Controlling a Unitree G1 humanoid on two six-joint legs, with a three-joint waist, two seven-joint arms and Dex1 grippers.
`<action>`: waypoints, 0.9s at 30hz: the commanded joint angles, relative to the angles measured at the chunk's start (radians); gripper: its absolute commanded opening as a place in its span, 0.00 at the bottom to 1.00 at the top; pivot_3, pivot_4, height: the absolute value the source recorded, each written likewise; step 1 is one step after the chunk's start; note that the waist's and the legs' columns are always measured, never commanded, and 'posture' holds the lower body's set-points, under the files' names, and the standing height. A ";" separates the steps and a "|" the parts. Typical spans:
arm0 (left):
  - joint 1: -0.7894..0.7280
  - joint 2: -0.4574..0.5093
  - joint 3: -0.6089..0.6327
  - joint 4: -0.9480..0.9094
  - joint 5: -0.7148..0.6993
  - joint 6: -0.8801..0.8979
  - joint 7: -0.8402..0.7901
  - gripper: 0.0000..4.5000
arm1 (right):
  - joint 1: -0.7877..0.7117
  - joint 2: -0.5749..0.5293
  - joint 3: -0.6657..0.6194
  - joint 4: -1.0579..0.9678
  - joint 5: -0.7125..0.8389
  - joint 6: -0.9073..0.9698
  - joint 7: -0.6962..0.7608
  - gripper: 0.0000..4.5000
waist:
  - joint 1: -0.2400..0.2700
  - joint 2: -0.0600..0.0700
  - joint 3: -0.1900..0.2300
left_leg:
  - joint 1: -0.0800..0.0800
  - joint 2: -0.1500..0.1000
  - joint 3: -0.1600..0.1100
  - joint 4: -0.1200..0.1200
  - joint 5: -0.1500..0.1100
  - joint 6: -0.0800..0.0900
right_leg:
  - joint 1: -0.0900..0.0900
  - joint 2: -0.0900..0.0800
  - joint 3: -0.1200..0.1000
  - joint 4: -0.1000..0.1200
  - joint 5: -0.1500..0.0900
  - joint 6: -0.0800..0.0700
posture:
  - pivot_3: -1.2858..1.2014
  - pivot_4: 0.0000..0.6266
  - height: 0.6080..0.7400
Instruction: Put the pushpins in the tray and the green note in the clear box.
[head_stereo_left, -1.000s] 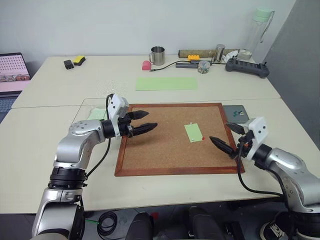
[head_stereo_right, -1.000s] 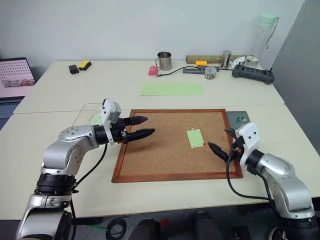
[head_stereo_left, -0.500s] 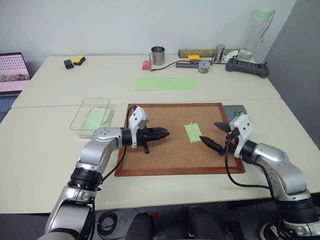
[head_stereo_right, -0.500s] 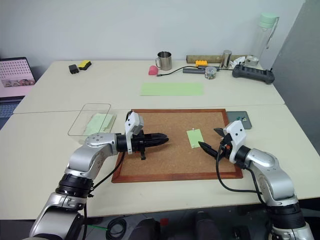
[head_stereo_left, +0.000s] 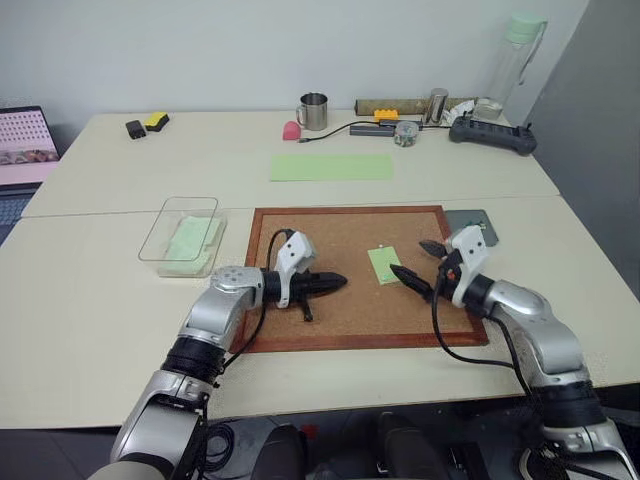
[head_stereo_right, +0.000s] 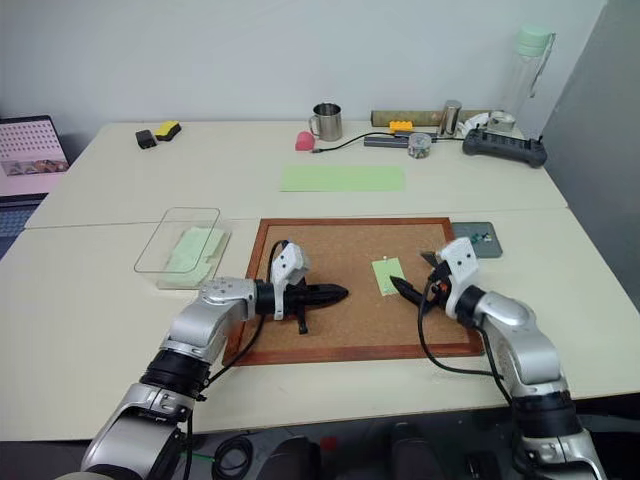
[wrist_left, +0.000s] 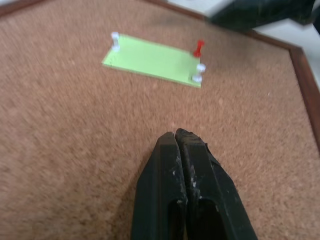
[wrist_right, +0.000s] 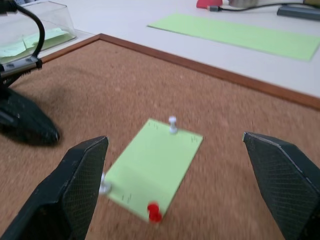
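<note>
Right gripper (wrist_right: 175, 200): jaws stand wide apart and empty, aimed at the green note (wrist_right: 155, 167) from just beside it, toward the right edge of the cork board (head_stereo_left: 330, 300). Left gripper (wrist_left: 182, 145): jaws pressed together, holding nothing, low over the middle of the board and pointing toward the note, still apart from it.

The green note lies flat on the right half of the board, pinned. Three pushpins hold it: a red pushpin (wrist_right: 154, 211) at one corner, a pale pushpin (wrist_right: 172, 122) at the far short edge and another pale pin (wrist_left: 198, 73) near the red one. None is lifted yet.

Judgement: the step in hand is the approach to the first pin; no part of the task is complete for this note. The next move calls for the open right jaws to narrow and close on a single pin head, most likely the pale one at the far short edge, then pull straight up. The heads are tiny, so a slight miss would pinch the paper or push the pin over.

The tray (head_stereo_left: 468, 226) sits off the board's far right corner, with something small already in it. The clear box (head_stereo_left: 184, 238) stands off the board's far left corner, holding green paper. A long green sheet (head_stereo_left: 332, 167), mug (head_stereo_left: 315, 111) and oddments lie along the table's far edge, well clear. Nothing obstructs the pins.
</note>
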 joint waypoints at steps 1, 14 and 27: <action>0.008 -0.018 -0.036 0.054 0.054 0.007 0.036 0.02 | -0.113 0.039 0.014 0.099 -0.045 -0.020 -0.036 1.00 | 0.000 0.001 -0.001 | 0.001 0.000 0.000 0.000 0.000 0.000 | 0.001 0.000 0.000 0.000 0.001 -0.001 | 0.52 0.24 1.00; 0.038 -0.029 0.001 0.009 0.029 0.049 0.061 0.02 | -0.271 0.120 0.055 0.431 -0.140 -0.128 -0.009 1.00 | 0.000 0.002 -0.002 | 0.004 -0.001 0.000 0.000 0.000 0.000 | 0.005 -0.001 0.000 0.000 0.001 -0.002 | 0.52 0.24 1.00; 0.065 -0.010 0.012 -0.055 0.025 0.091 0.063 0.00 | -0.263 0.146 0.059 0.449 -0.156 -0.150 0.029 0.43 | -0.003 0.002 -0.002 | 0.004 0.000 0.000 -0.001 0.000 0.000 | 0.004 -0.001 0.000 -0.001 0.001 -0.002 | 0.52 0.24 1.00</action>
